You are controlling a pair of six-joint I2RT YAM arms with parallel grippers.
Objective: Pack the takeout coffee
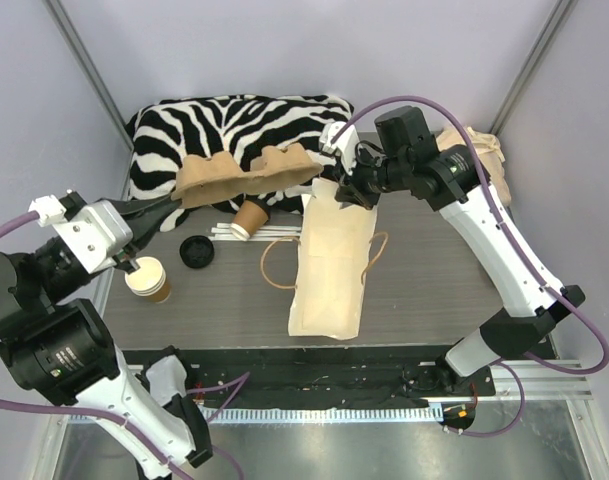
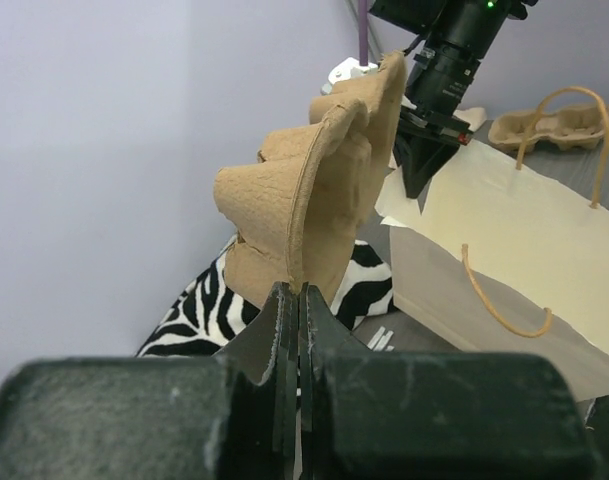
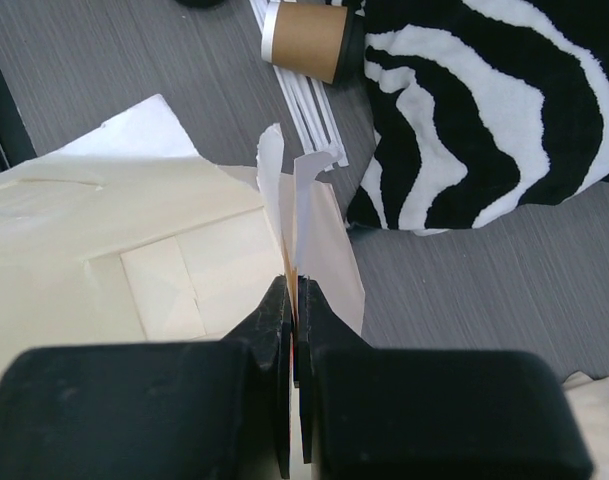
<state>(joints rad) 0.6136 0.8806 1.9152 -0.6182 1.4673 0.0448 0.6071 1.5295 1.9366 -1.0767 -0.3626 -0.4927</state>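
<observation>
Tightly closed: left fingers (image 2: 269,345) on moulded pulp tray (image 2: 304,200), right fingers (image 3: 269,325) on open paper bag (image 3: 84,230).

Pale lavender walls (image 1: 284,50) are enclosing the workspace on three sides, with two grey metal posts (image 1: 85,72) slanting up where the panels are meeting at the back corners. A dark grey wood-grain table (image 1: 214,310) is filling the middle of the enclosure, its near edge running along a black strip (image 1: 314,365), and below that a brushed metal surface (image 1: 384,450) is catching a dull reflection. Soft, even light is falling over everything, casting only faint shadows on the tabletop.
</observation>
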